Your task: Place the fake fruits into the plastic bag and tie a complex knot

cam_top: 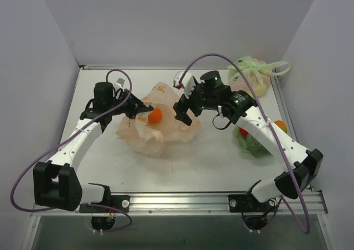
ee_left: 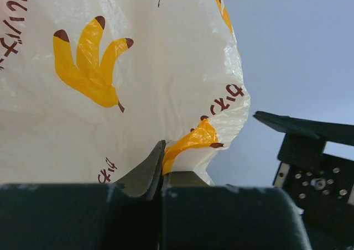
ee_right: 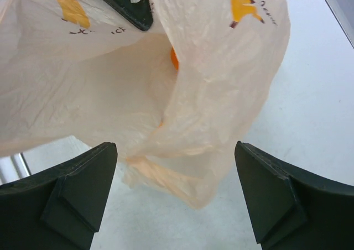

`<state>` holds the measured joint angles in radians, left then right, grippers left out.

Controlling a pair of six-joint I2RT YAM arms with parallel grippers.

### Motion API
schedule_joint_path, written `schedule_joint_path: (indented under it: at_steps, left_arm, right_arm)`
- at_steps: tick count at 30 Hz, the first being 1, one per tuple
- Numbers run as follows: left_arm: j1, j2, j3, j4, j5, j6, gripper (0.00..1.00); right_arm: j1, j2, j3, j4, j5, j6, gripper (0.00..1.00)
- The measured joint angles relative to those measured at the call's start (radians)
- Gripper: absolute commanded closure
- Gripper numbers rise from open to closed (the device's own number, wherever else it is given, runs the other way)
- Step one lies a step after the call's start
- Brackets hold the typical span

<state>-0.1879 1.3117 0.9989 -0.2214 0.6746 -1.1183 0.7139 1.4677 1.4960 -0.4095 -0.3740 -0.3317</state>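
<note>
Plastic bag [cam_top: 166, 134] sits mid-tabletop [cam_top: 210, 167], crumpled. It is peach film with yellow banana prints. Its wider span runs left to right. The mouth is lifted and faces upward. One orange fruit [cam_top: 155, 115] shows in the mouth, inside the film.

Left jaws: pressed together on a fold of the bag's rim, at the bag's back-left side. The left wrist view shows the plastic bag [ee_left: 138, 67] pinched between the fingers [ee_left: 145, 175] right at a banana print, with the sheet rising above them.

Right jaws: spread wide, holding nothing. In the top view they hang at the bag's right side, pointed toward the left. In the right wrist view both fingers [ee_right: 83, 189] stand far apart at the bottom corners. The plastic bag [ee_right: 221, 95] hangs ahead between them, and no contact is visible. A sliver of the orange fruit [ee_right: 173, 58] shows past a fold. The dark tip of a left finger [ee_right: 124, 4] sits at the top of that view, on the rim.

Other fruits lie on the right side of the tabletop, well apart from the bag and partly hidden by the right arm [cam_top: 276, 139]: a red piece [cam_top: 242, 131], a green piece [cam_top: 253, 146] and an orange piece [cam_top: 281, 125].

Pale green bag [cam_top: 251, 76] sits at the back right corner, its green handles bunched on top.
</note>
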Motion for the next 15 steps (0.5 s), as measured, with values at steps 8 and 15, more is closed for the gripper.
schedule_joint_path:
  at_steps: [8, 15]
  left_arm:
    - [-0.001, -0.01, -0.027, -0.005, -0.007, 0.097, 1.0]
    - [-0.021, -0.007, -0.031, -0.007, -0.028, 0.102, 1.0]
  right_arm:
    - [-0.314, -0.167, -0.047, -0.139, -0.196, 0.16, 0.06]
    - [-0.62, -0.173, -0.109, -0.392, -0.104, -0.018, 0.03]
